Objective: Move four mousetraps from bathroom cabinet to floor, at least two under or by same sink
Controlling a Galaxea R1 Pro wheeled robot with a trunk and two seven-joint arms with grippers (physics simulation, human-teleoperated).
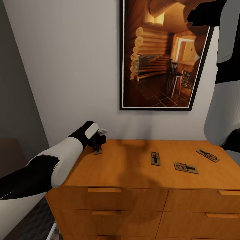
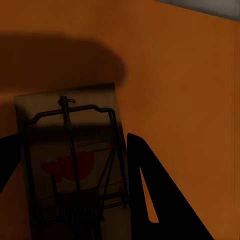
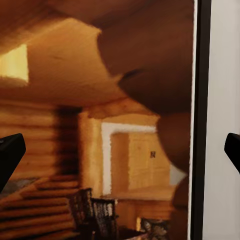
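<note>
The orange-brown cabinet (image 1: 133, 173) stands against the white wall. Three mousetraps lie loose on its top: one in the middle (image 1: 155, 158), one to its right (image 1: 186, 167), one near the back right (image 1: 207, 155). At the top's left end my left gripper (image 1: 97, 146) reaches down onto another mousetrap (image 1: 98, 151). In the left wrist view that mousetrap (image 2: 70, 165) sits between the dark fingers (image 2: 150, 200), which press against its long edges. My right gripper (image 3: 120, 150) is raised high and open, facing the picture.
A dark-framed log-cabin picture (image 1: 160, 53) hangs on the wall above the cabinet. My right arm (image 1: 223, 83) rises along the right edge. Drawer fronts with bar handles (image 1: 104, 190) face me. A grey wall (image 1: 16, 100) closes in the left side.
</note>
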